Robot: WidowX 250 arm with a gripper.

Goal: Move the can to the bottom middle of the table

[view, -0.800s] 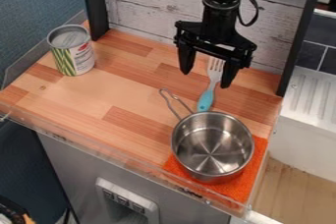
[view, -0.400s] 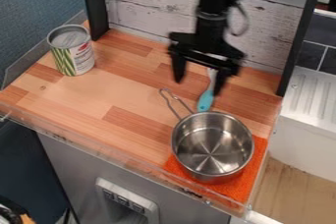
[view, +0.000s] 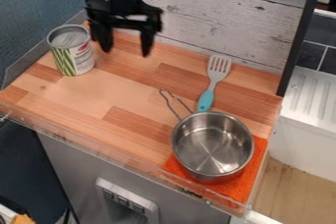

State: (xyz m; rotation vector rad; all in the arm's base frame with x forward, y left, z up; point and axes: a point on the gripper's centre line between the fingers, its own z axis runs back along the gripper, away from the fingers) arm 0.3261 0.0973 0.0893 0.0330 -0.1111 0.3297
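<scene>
The black gripper (view: 126, 51) hangs over the back left part of the table, just right of the can, with its fingers spread and nothing between them. The can (view: 72, 56), silver on top with a green and white label, stands upright at the table's left side. Light wood planks make up the table (view: 98, 100); its front edge runs slanting from the left down to the lower right.
A steel pot (view: 213, 147) stands on an orange cloth (view: 246, 183) at the front right, its handle pointing back left. Behind it lies a fork-shaped utensil (view: 206, 100) with a turquoise handle. A clear low rail (view: 131, 164) borders the front edge.
From above the utensil, the gripper has moved left across the back of the table to beside the can. The can, pot and utensil have stayed in place.
</scene>
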